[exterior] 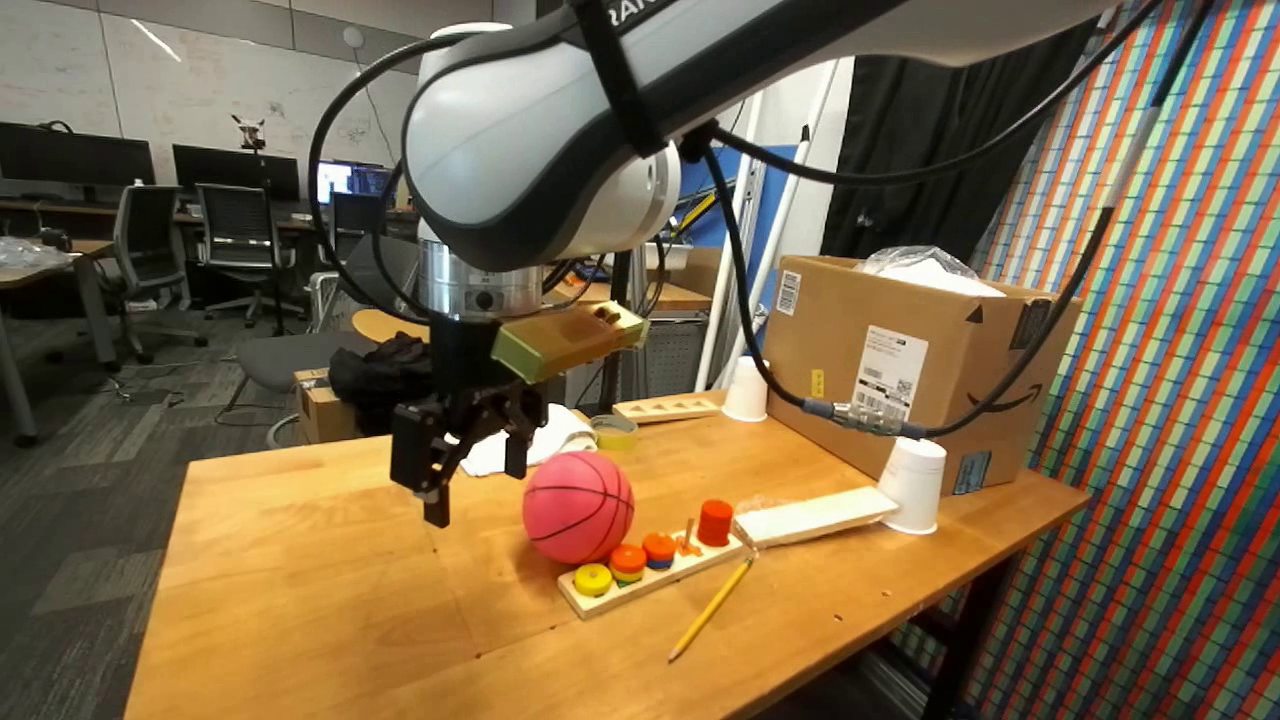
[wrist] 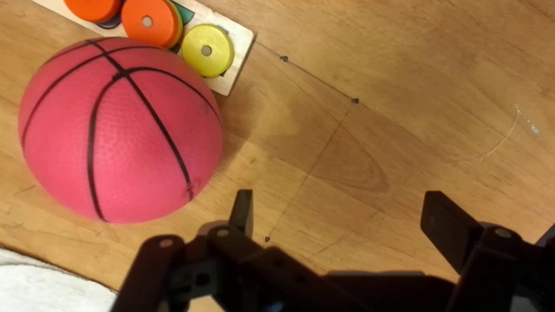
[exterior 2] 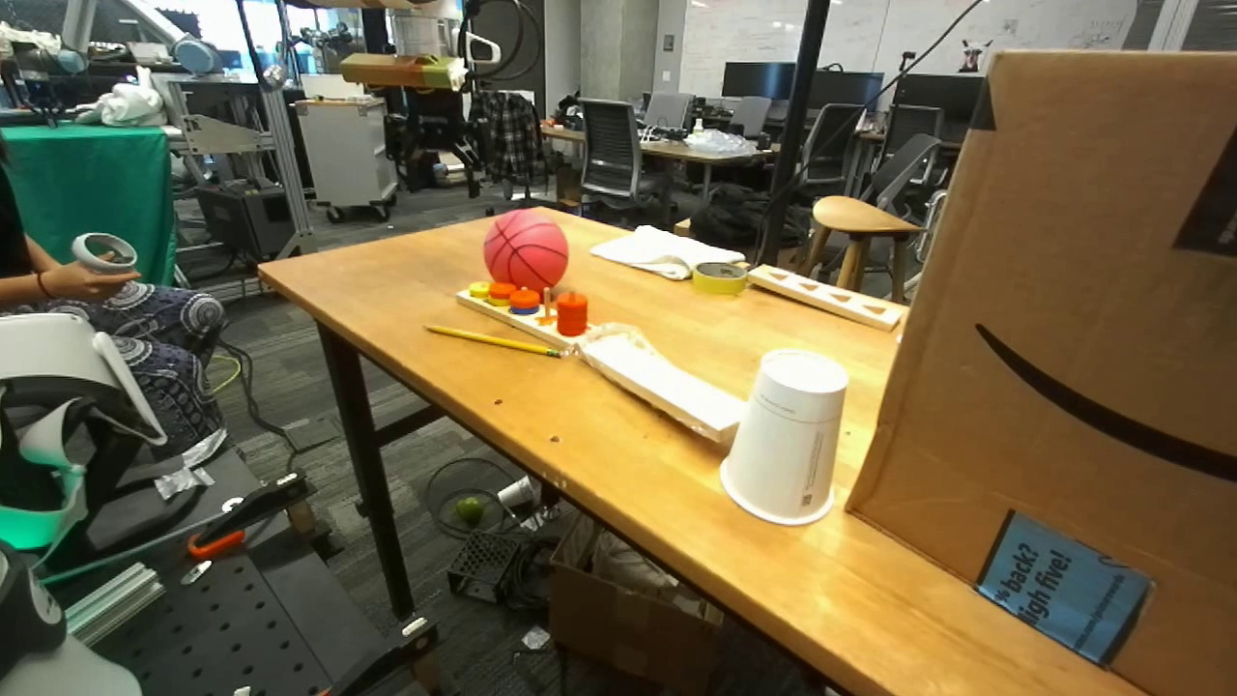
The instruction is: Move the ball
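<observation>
The ball is pink with black basketball lines. It rests on the wooden table in both exterior views (exterior: 578, 508) (exterior 2: 527, 249), and it fills the upper left of the wrist view (wrist: 121, 134). My gripper hangs above the table beside the ball in an exterior view (exterior: 477, 492) and also shows in an exterior view (exterior 2: 437, 182). In the wrist view my gripper (wrist: 338, 199) is wide open, with only bare wood seen between its fingers. The ball lies outside the jaws, beyond the left finger, and is not touched.
A wooden peg board (exterior: 655, 574) with coloured discs stands close beside the ball. A pencil (exterior: 712, 610), a white slat (exterior: 815, 516), white cups (exterior: 913, 485), tape (exterior: 614, 432), a white cloth (exterior 2: 667, 251) and a large cardboard box (exterior: 915, 360) are on the table.
</observation>
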Controlling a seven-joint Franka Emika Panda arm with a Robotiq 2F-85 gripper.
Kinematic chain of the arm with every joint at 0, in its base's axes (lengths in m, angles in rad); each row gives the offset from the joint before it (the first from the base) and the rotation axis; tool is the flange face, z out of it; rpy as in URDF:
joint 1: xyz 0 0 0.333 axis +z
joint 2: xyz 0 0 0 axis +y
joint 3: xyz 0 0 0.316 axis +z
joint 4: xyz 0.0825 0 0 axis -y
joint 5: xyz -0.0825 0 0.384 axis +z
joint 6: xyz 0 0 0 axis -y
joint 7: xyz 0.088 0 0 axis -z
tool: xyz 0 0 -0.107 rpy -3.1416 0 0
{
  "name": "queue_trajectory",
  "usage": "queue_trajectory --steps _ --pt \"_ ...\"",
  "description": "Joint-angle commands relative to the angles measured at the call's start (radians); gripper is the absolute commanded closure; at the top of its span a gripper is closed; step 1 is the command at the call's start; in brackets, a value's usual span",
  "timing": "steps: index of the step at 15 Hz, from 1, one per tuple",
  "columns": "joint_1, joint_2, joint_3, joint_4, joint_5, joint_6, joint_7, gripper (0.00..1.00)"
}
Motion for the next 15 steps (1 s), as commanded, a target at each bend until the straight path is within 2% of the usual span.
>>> queue_trajectory --steps 1,4,15 --pt "-0.008 0.044 -0.012 0.080 0.067 -0.077 -0.041 0.00" --pt "-0.018 0.067 -0.019 0.100 0.115 -0.111 -0.048 0.00" --pt "-0.049 0.113 -0.032 0.098 0.174 -0.104 -0.135 0.00"
